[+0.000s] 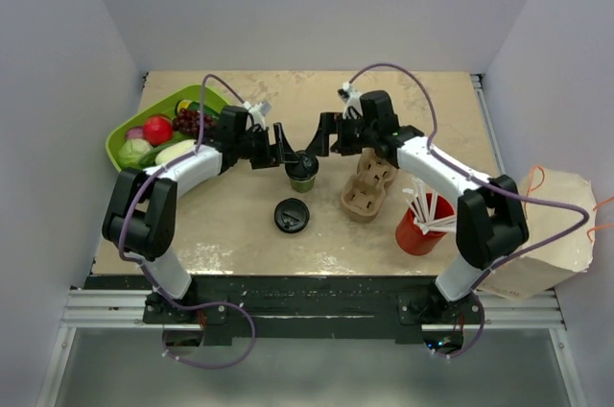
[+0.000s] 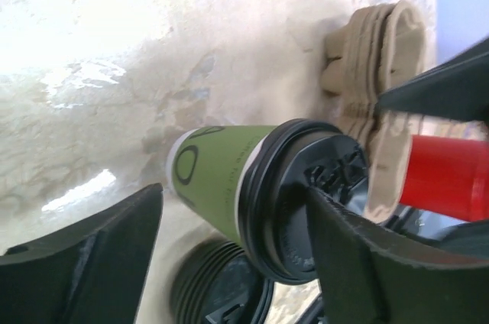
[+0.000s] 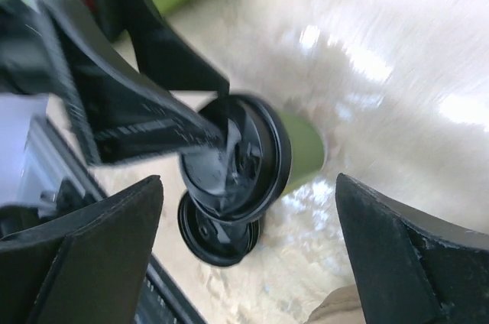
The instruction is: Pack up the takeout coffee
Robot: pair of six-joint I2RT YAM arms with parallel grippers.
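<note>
Left end effector (image 2: 235,194) flanks takeout coffee (image 2: 218,183); overhead alone shows straws (image 1: 422,205)

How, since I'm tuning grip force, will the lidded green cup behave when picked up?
Likely light and crushable: the green cup looks like thin paper, so squeeze gently. Its smooth tapered wall may slip in a hard grip. Standing upright on a narrow base with a black lid, it could tip if pushed.

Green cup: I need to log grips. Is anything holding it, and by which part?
Nothing grips it. The green cup stands on the table; the left gripper and right gripper are both open beside its lid.
</note>
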